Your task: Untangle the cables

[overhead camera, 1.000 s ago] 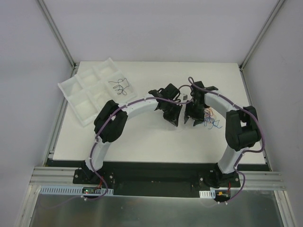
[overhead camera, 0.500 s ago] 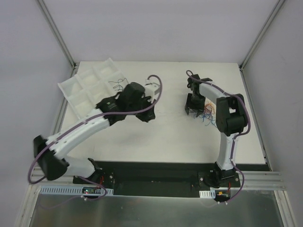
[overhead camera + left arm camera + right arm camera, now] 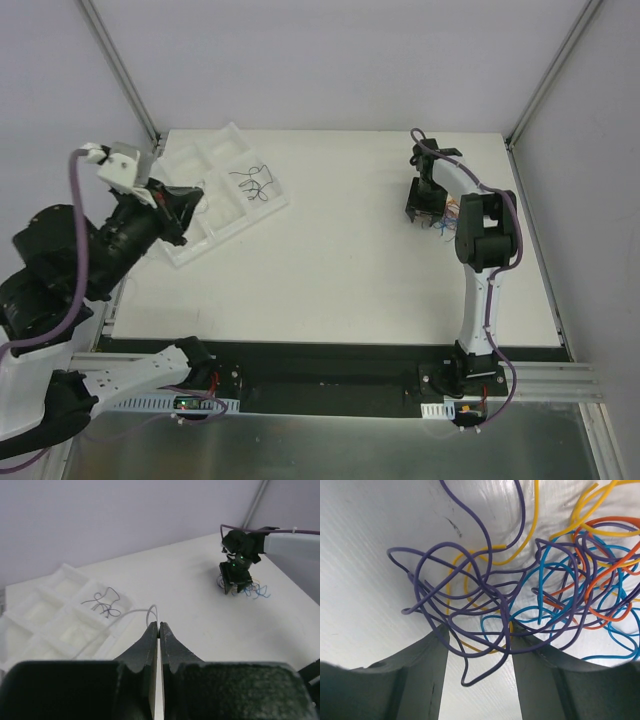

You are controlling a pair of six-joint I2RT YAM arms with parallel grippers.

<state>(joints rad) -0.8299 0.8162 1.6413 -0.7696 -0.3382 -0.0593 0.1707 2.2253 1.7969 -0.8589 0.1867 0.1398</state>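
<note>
Cables (image 3: 520,605) of four colours under parted right hand (image 3: 480,639); left hand (image 3: 158,626) pinches one white cable (image 3: 134,612).

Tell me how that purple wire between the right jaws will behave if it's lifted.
Probably floppy: the purple wire is thin and lies in loose curls. It will likely drag neighbours along, since it threads through the blue, orange and yellow cables. It looks light, so expect little resistance.

Purple, yellow, blue, orange cables (image 3: 506,615)
</note>
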